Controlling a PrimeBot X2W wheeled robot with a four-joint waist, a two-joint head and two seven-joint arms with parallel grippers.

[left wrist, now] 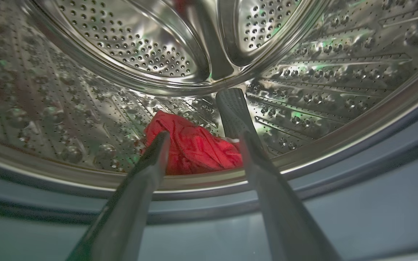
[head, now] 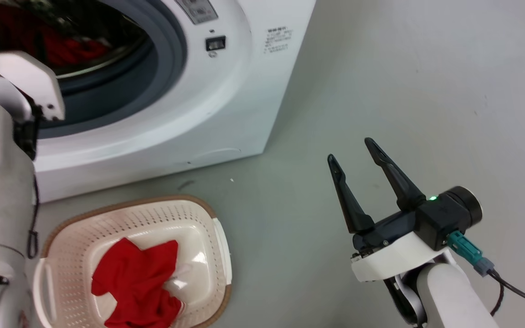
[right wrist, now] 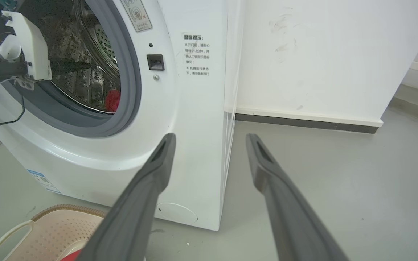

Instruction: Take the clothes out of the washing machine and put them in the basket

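Left pincer (left wrist: 198, 116): spread wide, empty, tips near red clothes (left wrist: 191, 145) in washing machine (left wrist: 303, 90) drum.
Right pincer (head: 351, 149): spread, empty, above floor (head: 426, 91).

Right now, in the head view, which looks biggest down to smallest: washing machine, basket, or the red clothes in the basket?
1. washing machine, even though it is cut off at the frame's edge
2. basket
3. red clothes

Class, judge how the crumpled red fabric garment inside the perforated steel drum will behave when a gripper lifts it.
Probably floppy: the crumpled red fabric garment lies in soft folds, so it should drape from the open left gripper. Likely light: it looks thin.
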